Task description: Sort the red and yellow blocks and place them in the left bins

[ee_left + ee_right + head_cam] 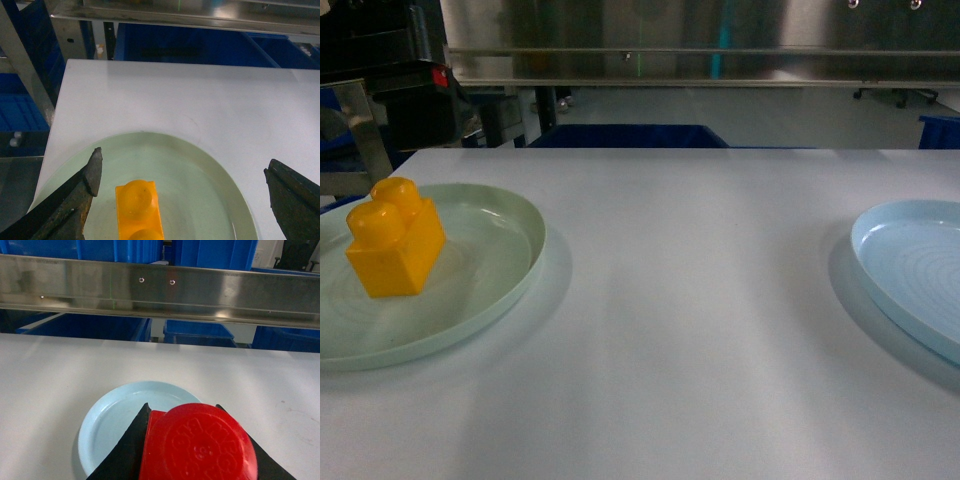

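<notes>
The yellow block (395,240), glossy orange-yellow with two round studs, stands on a pale green plate (510,225) at the table's left. In the left wrist view my left gripper (183,162) hangs open above that plate, its dark fingers (90,175) wide on either side of the yellow block (140,205) and not touching it. My right gripper (182,407) is shut on the red block (200,445), held above a pale blue plate (110,415). Blue bins (630,136) sit beyond the table's far edge. Only my left gripper shows in the head view.
The pale blue plate (910,270) lies at the table's right edge. A steel rail (160,287) runs across behind the table, with more blue crates (200,47) below and behind it. A metal frame post (25,75) stands off the table's left side.
</notes>
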